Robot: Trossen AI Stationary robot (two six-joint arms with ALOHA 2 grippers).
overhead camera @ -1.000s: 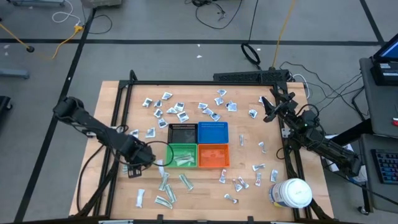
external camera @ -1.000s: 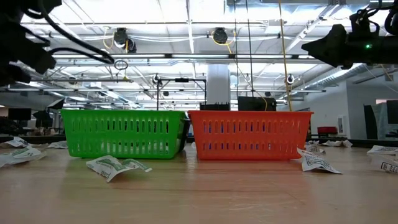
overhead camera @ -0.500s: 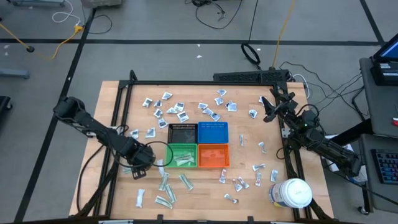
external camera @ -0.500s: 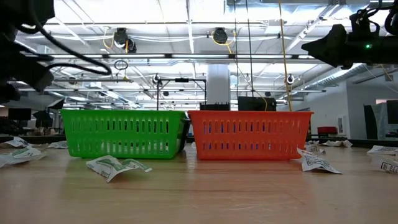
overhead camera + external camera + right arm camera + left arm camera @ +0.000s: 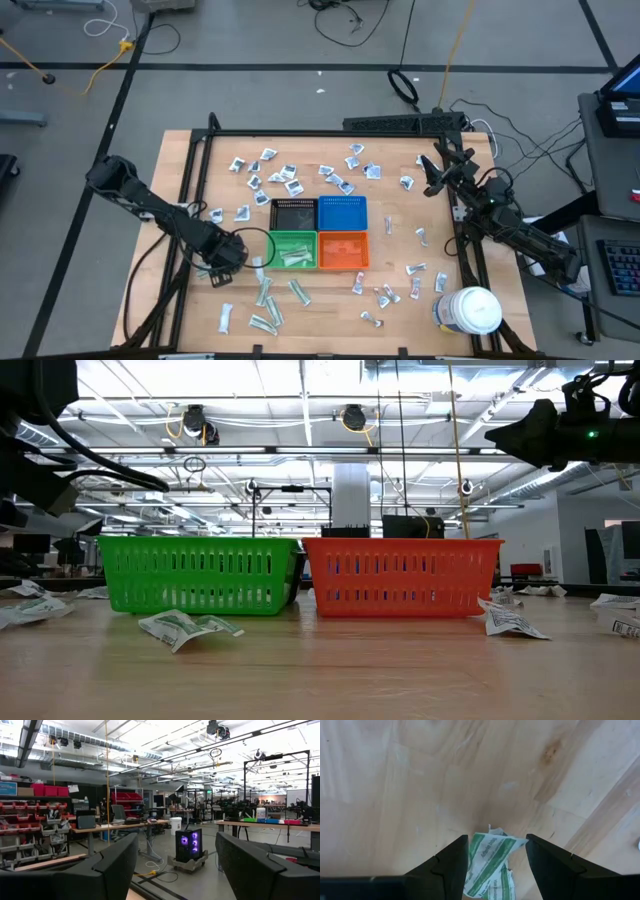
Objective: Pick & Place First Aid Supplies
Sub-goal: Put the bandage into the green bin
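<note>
Green-striped packet [image 5: 492, 862] lies flat on the bare wood just left of the green bin [image 5: 293, 248], directly between the left gripper [image 5: 495, 857] fingers. Fingers are apart, straddling it with no clear gap on either side, nothing gripped yet (looks like a second wrapper tucked under it, so a double pick is possible). To do this step well: come straight down, keep the packet centred, get the tips onto the table before closing, pinch across the narrow width. Right gripper [image 5: 175, 870] is parked wide open up at the far right edge, empty.
</note>
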